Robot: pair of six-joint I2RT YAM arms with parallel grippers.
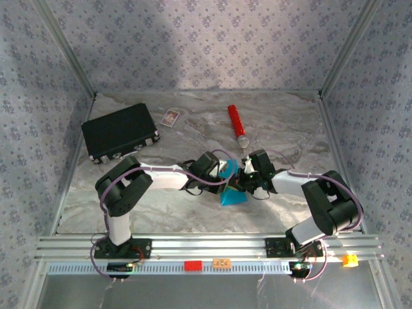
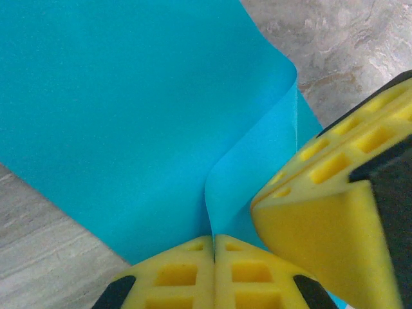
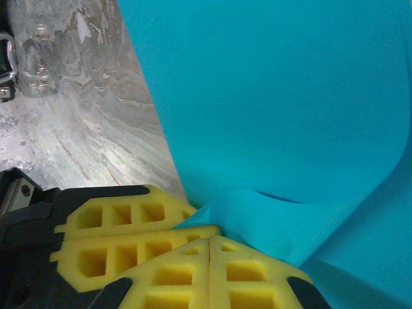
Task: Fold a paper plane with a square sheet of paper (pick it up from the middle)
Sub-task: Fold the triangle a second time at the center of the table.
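Square sheet of paper (image 1: 233, 195) sat midway across the desk (image 1: 161, 215), pinched on one raised fold by the left claw alone, left claw (image 2: 214, 243) and right claw (image 3: 211, 243) touching side by side, equally near. Wrist views gave the fold's curl running away from them; the top view gave its place between the arms.

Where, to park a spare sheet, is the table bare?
Bare: near strip between the arm bases; far right corner past the red tube. Crowded: centre, left end effector pinching the blue paper and right end effector shut and empty against it.
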